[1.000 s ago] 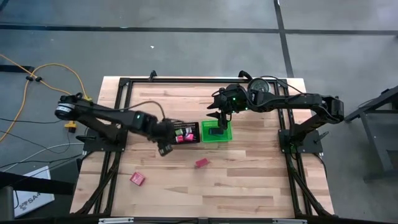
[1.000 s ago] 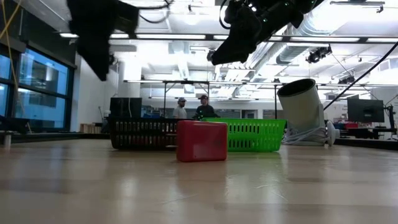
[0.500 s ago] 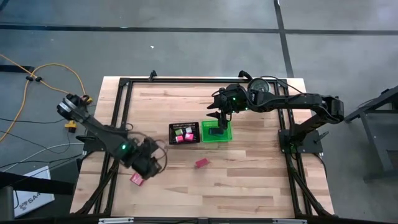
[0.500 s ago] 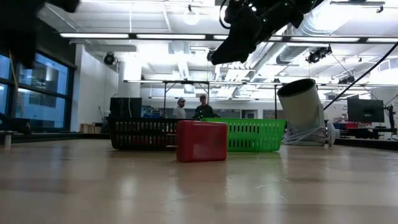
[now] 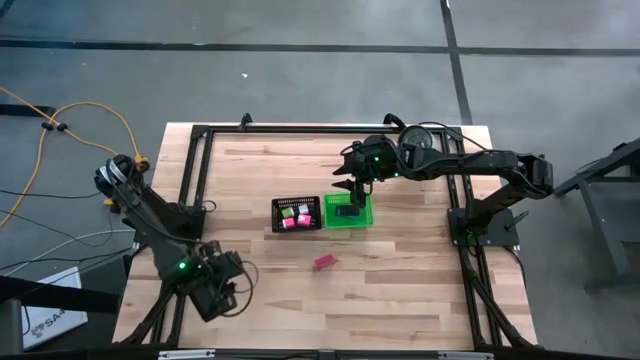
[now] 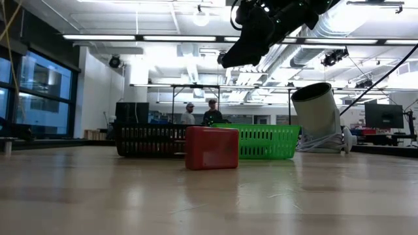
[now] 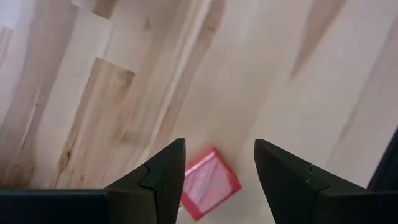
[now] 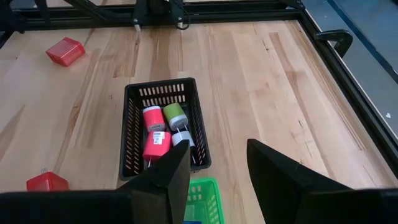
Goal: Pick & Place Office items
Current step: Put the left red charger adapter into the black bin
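My left gripper (image 7: 217, 146) is open and hovers above a red block (image 7: 208, 185), which lies flat on the wood and shows between the fingers. In the high view that arm's end (image 5: 215, 293) covers the block, near the table's near left corner. A second red block (image 5: 323, 262) (image 6: 211, 148) stands on its narrow edge near the table's middle. My right gripper (image 8: 217, 149) (image 5: 350, 185) is open, above the green bin (image 5: 347, 211). The black mesh tray (image 8: 163, 127) (image 5: 297, 214) beside it holds pink, green and white pieces.
A shiny silver round object (image 5: 413, 140) stands at the far right, near the right arm. Black frame rails (image 5: 190, 200) run along the table's edges. Bare wood lies between the trays and the near edge. People stand in the room far behind the table (image 6: 199, 112).
My left arm has swung from beside the black mesh tray toward the table's near left corner and now stands over the red block there, leaving the low view.
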You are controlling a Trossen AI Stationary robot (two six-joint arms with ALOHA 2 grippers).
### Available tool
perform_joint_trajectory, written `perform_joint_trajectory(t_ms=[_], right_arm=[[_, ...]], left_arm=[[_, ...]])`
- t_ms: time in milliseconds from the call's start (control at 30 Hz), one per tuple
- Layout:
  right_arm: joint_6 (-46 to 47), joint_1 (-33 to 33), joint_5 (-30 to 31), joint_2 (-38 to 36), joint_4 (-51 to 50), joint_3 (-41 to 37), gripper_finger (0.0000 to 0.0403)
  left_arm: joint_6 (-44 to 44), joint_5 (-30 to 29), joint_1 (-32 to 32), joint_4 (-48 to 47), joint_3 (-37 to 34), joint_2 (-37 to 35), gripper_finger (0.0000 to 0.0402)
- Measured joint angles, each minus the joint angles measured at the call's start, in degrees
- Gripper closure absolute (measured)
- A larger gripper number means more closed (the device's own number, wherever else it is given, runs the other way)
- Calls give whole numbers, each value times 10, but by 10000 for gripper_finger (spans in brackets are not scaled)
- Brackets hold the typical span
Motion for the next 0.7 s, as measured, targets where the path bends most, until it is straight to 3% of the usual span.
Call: perform_joint_trajectory(t_ms=[400, 700], right_arm=[[0, 0, 0, 0, 0, 0, 257], [0, 0, 0, 0, 0, 0, 257]], left_arm=[[162, -31, -97, -13, -3, 0, 218], [177, -58, -139, 11, -73, -33, 218]])
